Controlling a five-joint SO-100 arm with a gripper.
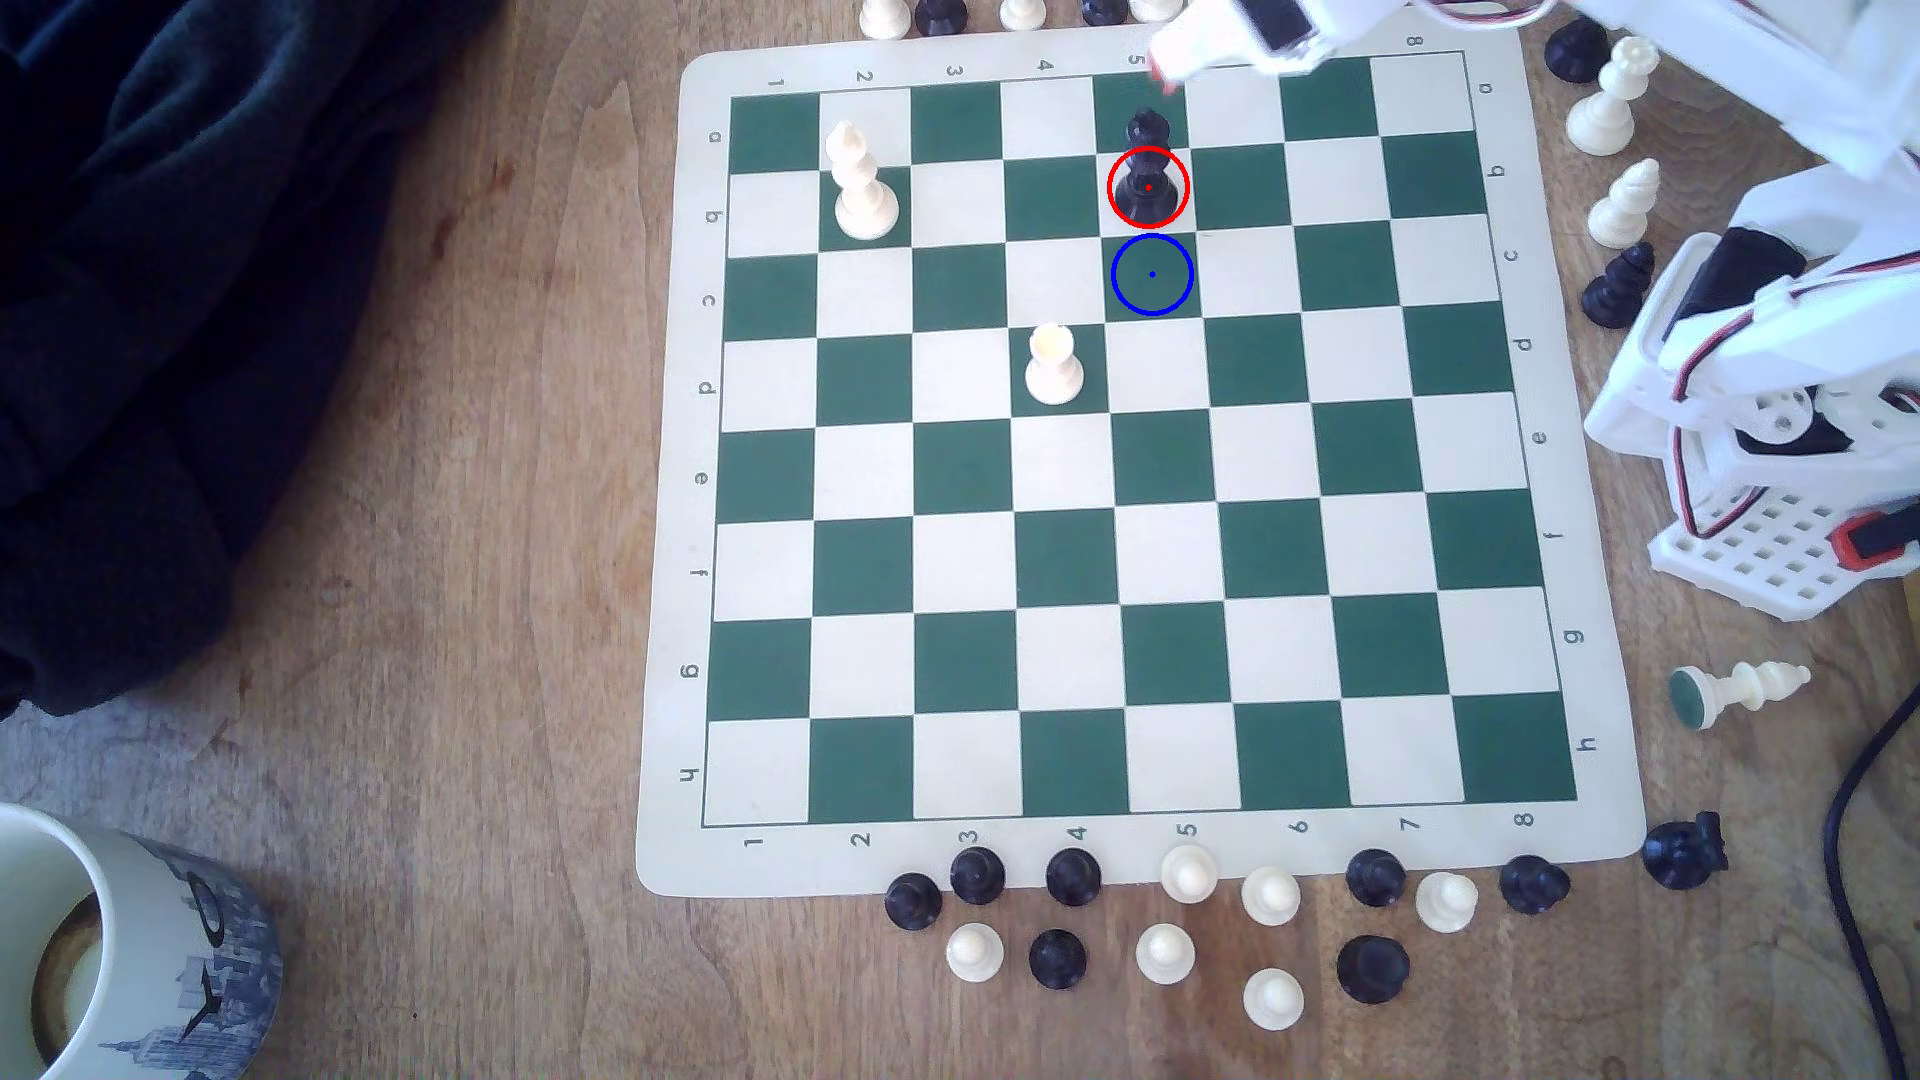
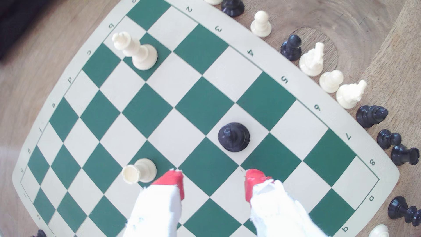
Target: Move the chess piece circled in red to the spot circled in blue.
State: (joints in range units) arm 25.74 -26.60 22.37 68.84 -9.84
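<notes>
Red-tipped jaws spread apart, black chess piece (image 2: 233, 137) just beyond them, apparently untouched, upright.

In the exterior view, the claw (image 1: 1169, 68) is smeared by blur at the top edge, so its opening cannot be judged there. The mug (image 1: 125, 945) is cut by the bottom left corner. Pieces above the chessboard (image 1: 1579, 644) are clipped to their bases. The black cable (image 1: 1860, 831) runs off the exterior view's right. In the wrist view, the chess piece circled in red (image 2: 234, 136) shows from overhead, its body hidden beneath its top.
</notes>
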